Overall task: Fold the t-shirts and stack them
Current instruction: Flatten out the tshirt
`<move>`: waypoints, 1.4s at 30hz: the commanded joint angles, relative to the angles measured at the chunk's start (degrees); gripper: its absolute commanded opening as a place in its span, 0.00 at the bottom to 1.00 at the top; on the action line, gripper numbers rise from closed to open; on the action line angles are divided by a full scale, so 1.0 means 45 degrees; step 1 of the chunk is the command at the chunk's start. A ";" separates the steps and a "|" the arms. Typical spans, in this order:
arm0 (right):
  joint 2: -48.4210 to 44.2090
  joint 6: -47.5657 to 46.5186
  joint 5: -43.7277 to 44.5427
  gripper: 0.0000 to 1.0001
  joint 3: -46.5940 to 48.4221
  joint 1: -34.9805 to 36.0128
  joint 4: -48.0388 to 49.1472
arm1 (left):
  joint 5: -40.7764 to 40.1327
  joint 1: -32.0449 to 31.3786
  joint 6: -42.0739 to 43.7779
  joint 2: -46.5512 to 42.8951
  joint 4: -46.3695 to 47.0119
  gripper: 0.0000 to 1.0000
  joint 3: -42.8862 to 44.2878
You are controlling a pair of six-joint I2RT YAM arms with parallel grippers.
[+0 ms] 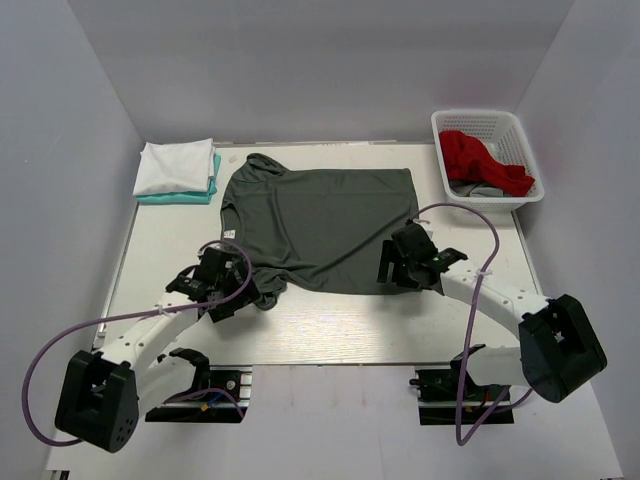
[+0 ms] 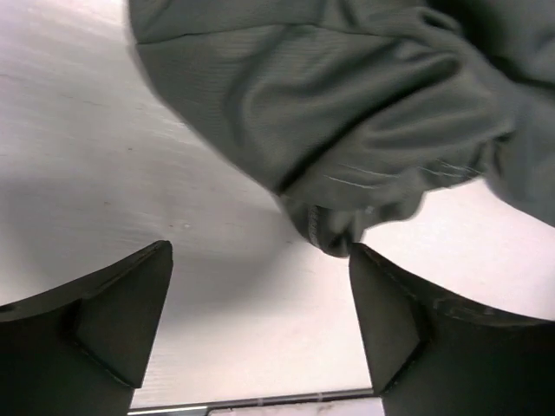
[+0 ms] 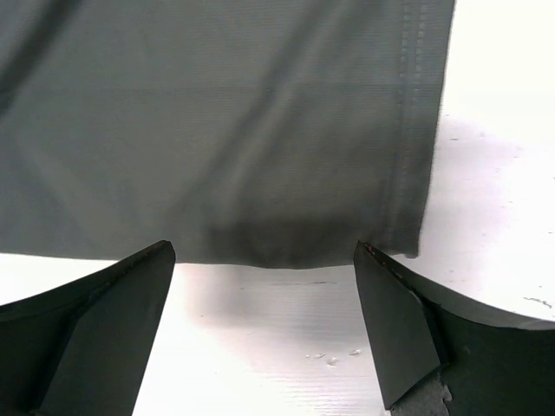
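The dark grey t-shirt [image 1: 322,222] lies spread flat on the table, collar at the far left. My left gripper [image 1: 243,295] is open over its bunched near-left sleeve; in the left wrist view the crumpled sleeve [image 2: 364,147] lies just ahead of my open left gripper [image 2: 260,325], touching the right fingertip [image 2: 368,269]. My right gripper [image 1: 392,272] is open at the shirt's near-right corner; the right wrist view shows the hem [image 3: 286,251] just beyond my open right gripper [image 3: 264,329]. A folded white t-shirt [image 1: 175,165] sits on a folded teal t-shirt [image 1: 190,197] at the far left. A red t-shirt [image 1: 482,160] lies in the basket.
The white lattice basket [image 1: 520,140] stands at the far right corner with some grey cloth [image 1: 480,189] under the red shirt. The table's near edge [image 1: 330,365] runs just behind both grippers. Grey walls enclose the table on three sides.
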 commanded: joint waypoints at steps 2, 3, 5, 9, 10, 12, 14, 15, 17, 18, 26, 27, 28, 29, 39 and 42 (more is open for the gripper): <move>-0.0389 -0.0181 -0.0379 0.90 -0.0072 -0.0489 0.0587 | -0.0665 -0.0200 -0.0283 0.0668 0.0368 0.85 0.0010; -0.0370 -0.0297 -0.0534 0.90 -0.0033 -0.0625 0.0645 | -0.0976 -0.0201 -0.0283 0.0826 0.0368 0.82 0.0146; -0.0350 -0.0415 -0.0711 0.90 0.0026 -0.0762 0.0645 | -0.1115 -0.0201 -0.0283 0.1235 0.0698 0.72 0.0265; -0.0447 -0.0512 -0.1022 0.90 0.0045 -0.0958 0.0762 | -0.1622 -0.0319 -0.0283 0.1801 0.0817 0.64 0.0635; -0.0467 -0.0533 -0.1140 0.90 0.0026 -0.0997 0.0782 | -0.1759 -0.0319 -0.0283 0.1804 0.0933 0.64 0.0636; -0.0487 -0.0571 -0.1296 0.90 -0.0052 -0.1095 0.0879 | -0.2032 -0.0319 -0.0148 0.2096 0.1052 0.63 0.0889; -0.0604 -0.0630 -0.1239 0.90 -0.0130 -0.1154 0.0919 | -0.2208 -0.0319 -0.0147 0.2486 0.1169 0.62 0.1045; -0.0604 -0.0630 -0.1277 0.90 -0.0130 -0.1173 0.0919 | -0.2210 -0.0319 -0.0147 0.2623 0.1304 0.60 0.1046; -0.0682 -0.0708 -0.1297 0.90 -0.0130 -0.1232 0.0880 | -0.2210 -0.0319 -0.0147 0.3090 0.1306 0.51 0.1455; -0.0721 -0.0747 -0.1316 0.90 -0.0208 -0.1271 0.0860 | -0.2210 -0.0319 -0.0011 0.3209 0.1306 0.49 0.1688; -0.0995 -0.0826 -0.2211 0.88 -0.1008 -0.1290 0.1074 | -0.2172 -0.0553 0.0127 0.3503 0.0799 0.00 0.2472; -0.0995 -0.0768 -0.2176 0.88 -0.1164 -0.1271 0.1113 | -0.2171 -0.0553 0.0127 0.3503 0.0585 0.00 0.2665; -0.0956 -0.0728 -0.2118 0.88 -0.1320 -0.1290 0.1191 | -0.2035 -0.0669 0.0127 0.3503 -0.0075 0.00 0.2919; -0.0878 -0.0689 -0.2040 0.88 -0.1361 -0.1271 0.1443 | -0.2034 -0.0670 -0.0047 0.3503 -0.0487 0.00 0.3250; 0.0858 0.0189 -0.1062 0.90 -0.1342 -0.1485 0.1818 | -0.1430 -0.0924 -0.1143 0.4128 -0.7303 0.00 0.5965; 0.1524 0.0423 -0.1218 0.90 -0.1419 -0.1583 0.1817 | -0.1856 -0.1041 -0.1143 0.4263 -0.9023 0.00 0.7176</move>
